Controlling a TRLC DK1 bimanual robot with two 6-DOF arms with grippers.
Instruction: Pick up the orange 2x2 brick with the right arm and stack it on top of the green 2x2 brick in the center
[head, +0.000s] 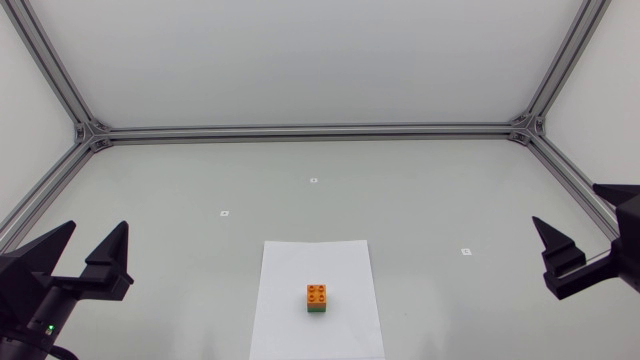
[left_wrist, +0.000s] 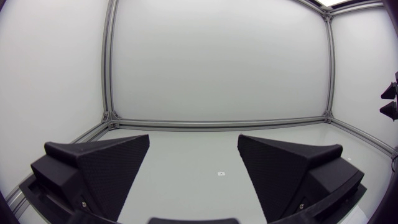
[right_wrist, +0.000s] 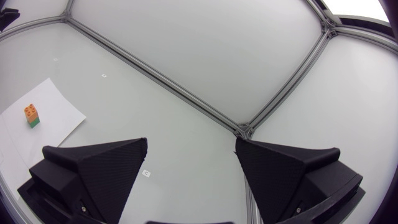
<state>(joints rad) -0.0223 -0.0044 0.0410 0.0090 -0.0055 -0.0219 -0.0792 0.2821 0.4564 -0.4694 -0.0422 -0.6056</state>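
Observation:
The orange 2x2 brick (head: 317, 293) sits stacked on the green 2x2 brick (head: 317, 309), upright on a white paper sheet (head: 290, 320) at the table's centre front. The right wrist view shows the same stack, orange brick (right_wrist: 30, 111) over green brick (right_wrist: 33, 122), far off beside my gripper. My right gripper (head: 585, 228) stands open at the right edge, well away from the stack, with nothing between its fingers (right_wrist: 292, 168). My left gripper (head: 88, 245) is open and empty at the left front; its fingers (left_wrist: 112, 165) face the bare back of the table.
Aluminium frame rails (head: 310, 131) border the table at the back and both sides. Small white markers (head: 225, 213) dot the surface. Open table lies between each gripper and the paper sheet.

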